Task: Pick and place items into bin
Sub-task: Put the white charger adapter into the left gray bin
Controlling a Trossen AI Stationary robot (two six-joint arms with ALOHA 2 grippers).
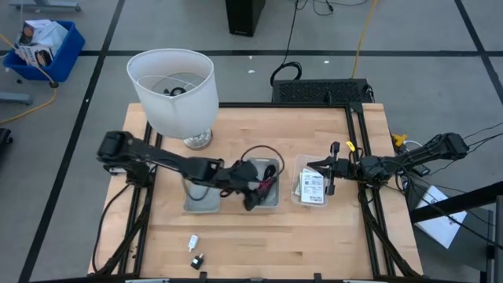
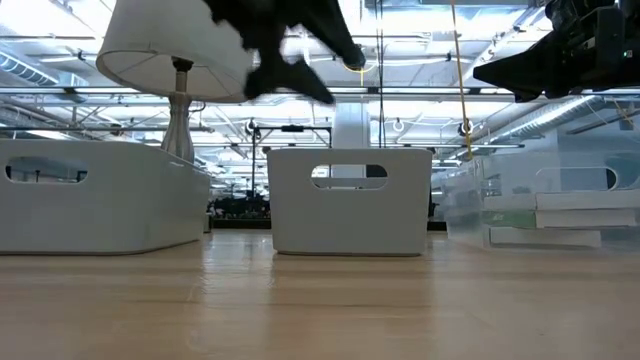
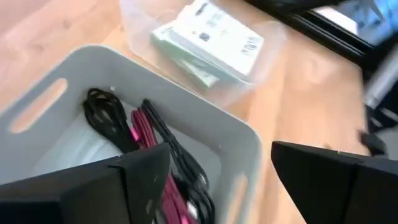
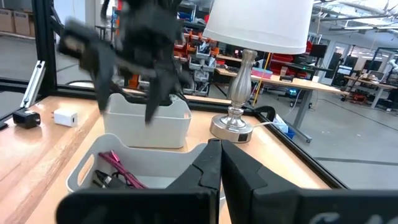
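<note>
A white bin [image 1: 266, 187] holds a thin black cable [image 3: 109, 118] and a red-magenta cable [image 3: 149, 134], which lie bundled inside it. My left gripper [image 3: 221, 168] hangs open just above this bin [image 3: 186, 118] and holds nothing. White packets with black print [image 1: 311, 187] lie stacked in a clear tub [image 3: 205, 37]. My right gripper [image 1: 332, 174] hovers shut at the tub's right edge, its fingers closed together [image 4: 221, 165]. A tiny white plug [image 1: 192, 242] and a tiny black piece [image 1: 198, 259] lie on the table near its near edge.
A second white bin [image 1: 201, 195] stands just left of the one with the cables. A lamp with a big white shade [image 1: 174, 90] stands at the table's far left on a metal foot [image 1: 198, 140]. Bare wood [image 1: 314, 244] stretches along the near side.
</note>
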